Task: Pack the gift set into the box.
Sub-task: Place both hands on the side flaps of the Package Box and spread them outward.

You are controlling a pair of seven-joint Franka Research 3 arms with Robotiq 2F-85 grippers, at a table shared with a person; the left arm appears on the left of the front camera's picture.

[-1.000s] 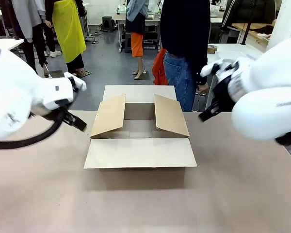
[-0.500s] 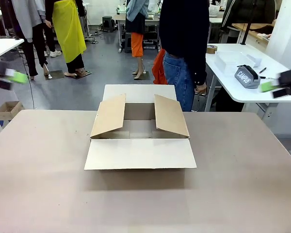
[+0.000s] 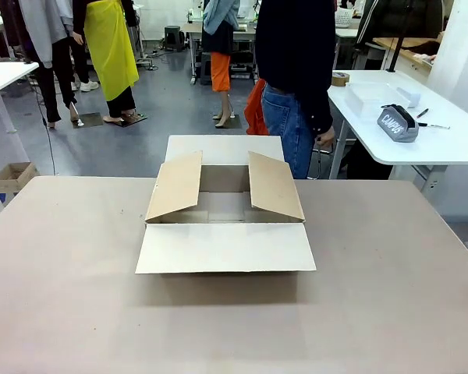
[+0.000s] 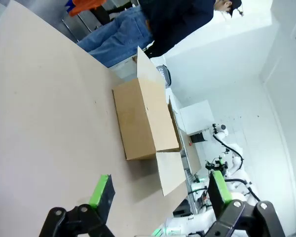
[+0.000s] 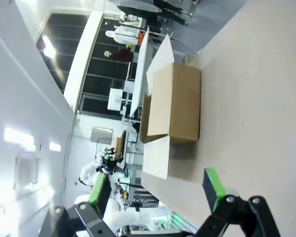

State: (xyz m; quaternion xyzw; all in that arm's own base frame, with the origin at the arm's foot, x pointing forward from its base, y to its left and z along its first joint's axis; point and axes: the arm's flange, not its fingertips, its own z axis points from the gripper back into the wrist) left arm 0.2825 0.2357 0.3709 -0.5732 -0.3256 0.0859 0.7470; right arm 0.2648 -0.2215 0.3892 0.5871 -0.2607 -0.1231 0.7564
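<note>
Our left hand (image 4: 159, 193) is spread wide open with nothing between its fingers, and our right hand (image 5: 155, 191) is just as open and empty. On the brown worktop (image 3: 70, 304) we see the box (image 3: 226, 248), a large cardboard carton set toward the far side. Its near flap lies flat toward us and its two side flaps are raised at a slant. Behind it stands a person (image 3: 296, 70) in a dark top and jeans. Farther right, on a white side table (image 3: 452, 148), lies a grey pouch (image 3: 398, 123), well apart from the box.
</note>
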